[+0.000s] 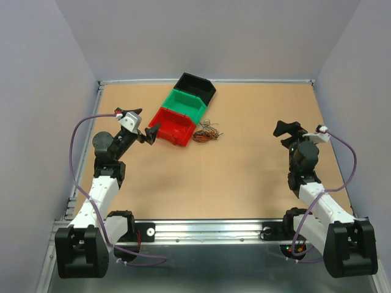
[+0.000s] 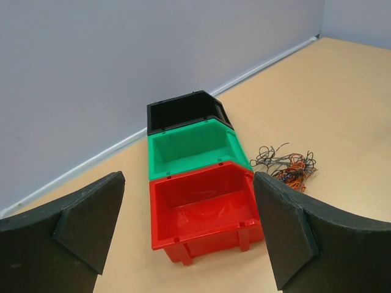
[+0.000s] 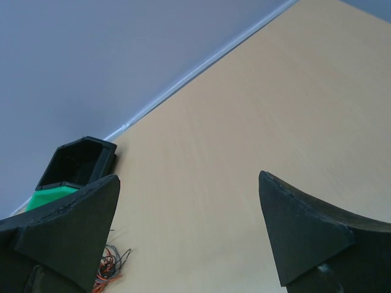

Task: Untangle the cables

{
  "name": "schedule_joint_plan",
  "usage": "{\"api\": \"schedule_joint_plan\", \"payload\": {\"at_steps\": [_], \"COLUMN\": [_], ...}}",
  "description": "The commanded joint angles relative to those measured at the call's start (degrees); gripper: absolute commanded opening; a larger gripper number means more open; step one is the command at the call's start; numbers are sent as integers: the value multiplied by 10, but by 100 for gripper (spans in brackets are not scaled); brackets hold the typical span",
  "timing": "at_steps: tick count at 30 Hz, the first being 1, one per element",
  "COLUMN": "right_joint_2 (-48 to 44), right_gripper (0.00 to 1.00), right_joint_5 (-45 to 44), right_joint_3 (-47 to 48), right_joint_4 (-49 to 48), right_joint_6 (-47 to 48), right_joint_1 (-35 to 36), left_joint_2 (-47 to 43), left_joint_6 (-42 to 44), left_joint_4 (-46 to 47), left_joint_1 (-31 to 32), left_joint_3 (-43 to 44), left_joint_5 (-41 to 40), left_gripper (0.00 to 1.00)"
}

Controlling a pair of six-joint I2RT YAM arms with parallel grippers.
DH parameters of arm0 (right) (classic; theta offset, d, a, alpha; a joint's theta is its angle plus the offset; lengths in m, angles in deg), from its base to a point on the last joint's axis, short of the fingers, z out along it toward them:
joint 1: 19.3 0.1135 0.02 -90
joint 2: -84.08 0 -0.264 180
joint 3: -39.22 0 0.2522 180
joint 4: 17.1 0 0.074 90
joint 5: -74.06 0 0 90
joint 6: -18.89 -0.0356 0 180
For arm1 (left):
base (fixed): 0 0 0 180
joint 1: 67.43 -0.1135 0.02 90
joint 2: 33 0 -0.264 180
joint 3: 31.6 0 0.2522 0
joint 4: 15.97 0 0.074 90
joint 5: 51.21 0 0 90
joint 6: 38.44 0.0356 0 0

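At frame left, left gripper: you are holding it raised, jaws spread wide, empty, facing the red bin.
Right gripper: it is hovering at frame right, equally wide, empty.
Cables: they are lying tangled mid-frame, just beside the red bin.
Surface: tan table is sitting between grey walls.

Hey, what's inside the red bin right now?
Nothing visible: the red bin shows bare floor and walls. The cables lie outside, on the table beside it. The inner face of its near wall is hidden.
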Motion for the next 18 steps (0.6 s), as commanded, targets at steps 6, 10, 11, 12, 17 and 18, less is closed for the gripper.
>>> {"api": "schedule_joint_plan", "payload": {"at_steps": [6, 10, 11, 12, 17, 18], "right_joint_2": [131, 213, 230, 252, 370, 384], "right_gripper": [100, 100, 100, 100, 94, 92], "right_joint_5": [362, 358, 333, 330, 351, 347], "right_joint_3": [92, 181, 198, 216, 324, 339], "right_joint_4": [-14, 54, 80, 90, 130, 144], "right_joint_6": [87, 164, 179, 189, 223, 243], "right_joint_1": [13, 90, 108, 120, 161, 177], "left_joint_2": [1, 4, 8, 11, 26, 28], "left_joint_6": [4, 12, 13, 13, 13, 13], "left_joint_4": [16, 17, 18, 17, 17, 16], "left_joint_1": [0, 0, 0, 0, 0, 0], "left_joint_3": [35, 34, 35, 36, 39, 40], "left_joint_5": [1, 1, 0, -2, 2, 2], "left_gripper": [99, 99, 99, 99, 99, 99]}}
